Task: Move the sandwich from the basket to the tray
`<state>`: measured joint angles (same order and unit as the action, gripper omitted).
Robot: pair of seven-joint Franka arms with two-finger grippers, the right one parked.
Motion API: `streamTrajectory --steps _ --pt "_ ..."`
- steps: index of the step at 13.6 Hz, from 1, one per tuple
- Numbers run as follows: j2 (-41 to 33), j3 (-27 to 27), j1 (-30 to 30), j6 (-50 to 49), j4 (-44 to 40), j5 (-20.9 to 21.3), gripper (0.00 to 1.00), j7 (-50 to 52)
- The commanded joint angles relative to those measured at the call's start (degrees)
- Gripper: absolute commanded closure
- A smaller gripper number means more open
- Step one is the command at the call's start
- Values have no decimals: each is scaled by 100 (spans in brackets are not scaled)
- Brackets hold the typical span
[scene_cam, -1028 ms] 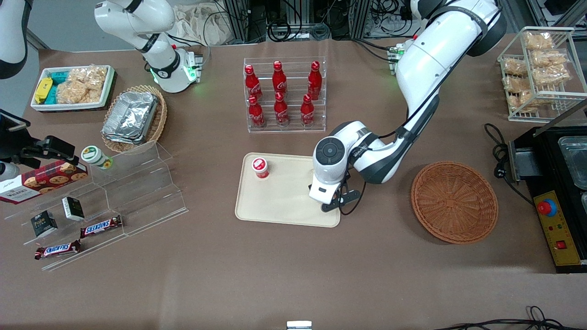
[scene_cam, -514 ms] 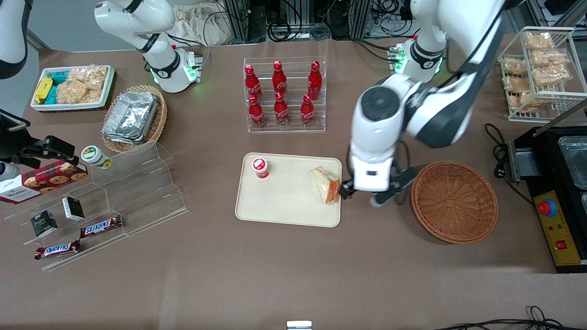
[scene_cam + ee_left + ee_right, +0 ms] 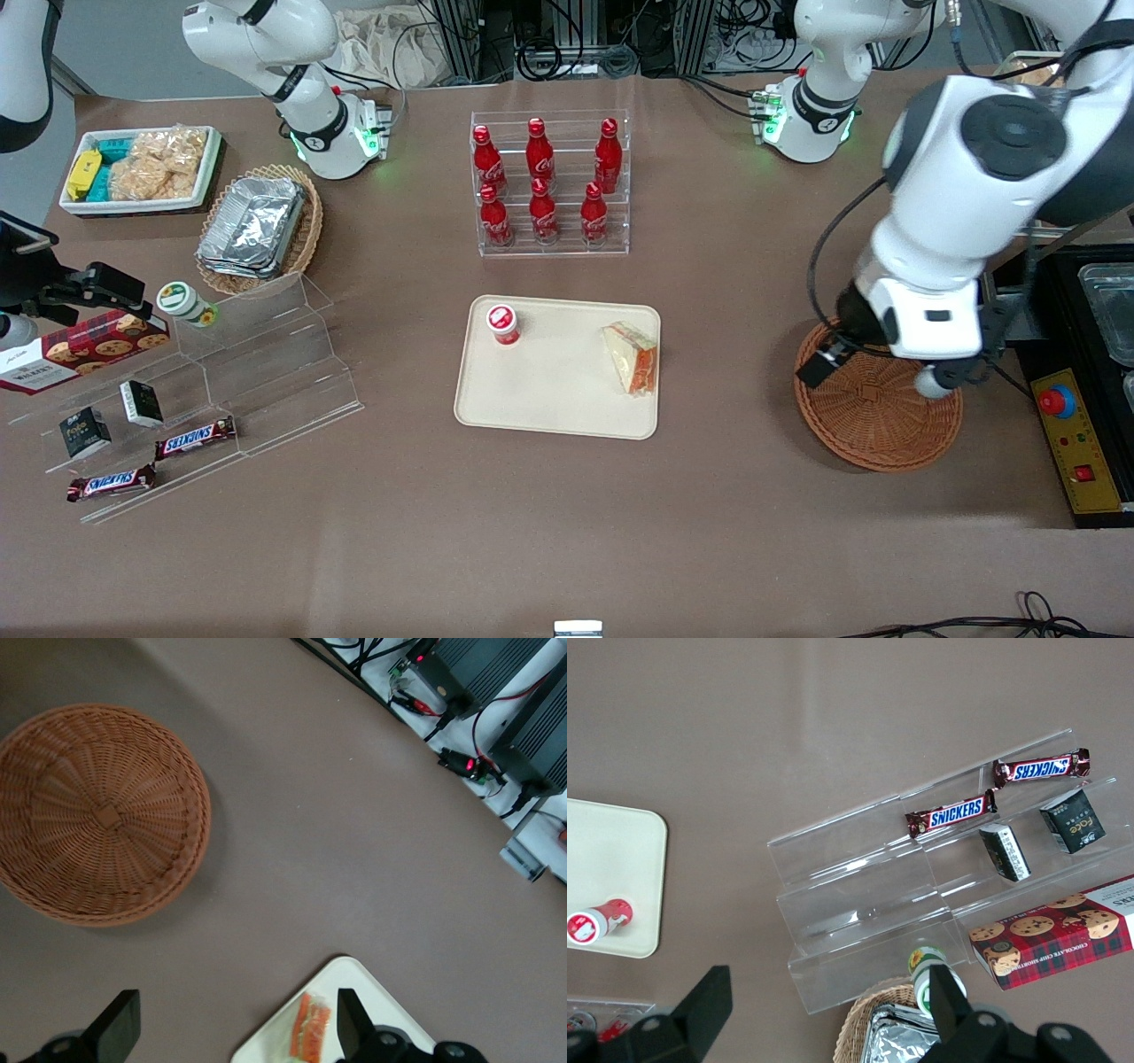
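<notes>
A: Sandwich (image 3: pixel 632 356) count was one, lying on the tray (image 3: pixel 549 403) at the end nearest the basket (image 3: pixel 873 425), with one red-capped cup (image 3: pixel 502 323) at the tray's other end.

B: And the gripper (image 3: pixel 235 1032)?

A: Shortly before, it hung just beside the sandwich; it had since risen above the basket, fingers (image 3: pixel 353 1023) spread, holding nothing.

B: Anything readable?

A: Two Snickers bars (image 3: pixel 955 811), six red bottles (image 3: pixel 541 182) in the rack, one cookie box (image 3: pixel 84 346).

Pincer (image 3: pixel 232 1029) open; basket (image 3: pixel 97 811) empty; sandwich (image 3: pixel 310 1036) on tray (image 3: pixel 354 979)
</notes>
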<state>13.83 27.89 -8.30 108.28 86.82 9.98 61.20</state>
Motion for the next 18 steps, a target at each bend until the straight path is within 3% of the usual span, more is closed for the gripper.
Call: streamTrajectory --steps 1,2,5,7,10,12,15,18 --pt "-240 15 -469 -289 213 -312 0 -1315" --pt "-240 -72 -550 -438 213 -417 0 -1930" --pt "-433 -1816 360 -632 222 -927 0 -3364" --pt "-643 -2557 714 -965 239 -1234 0 -4348" --pt "-1284 -3638 1311 -1055 791 -1262 0 -5361" --pt "-1802 -3930 1410 -906 1327 -1244 0 -5828" --pt "-2488 -3931 1401 -223 2266 -1200 0 -5856" --pt "-2587 -3931 1392 -35 2437 -1182 0 -5812"
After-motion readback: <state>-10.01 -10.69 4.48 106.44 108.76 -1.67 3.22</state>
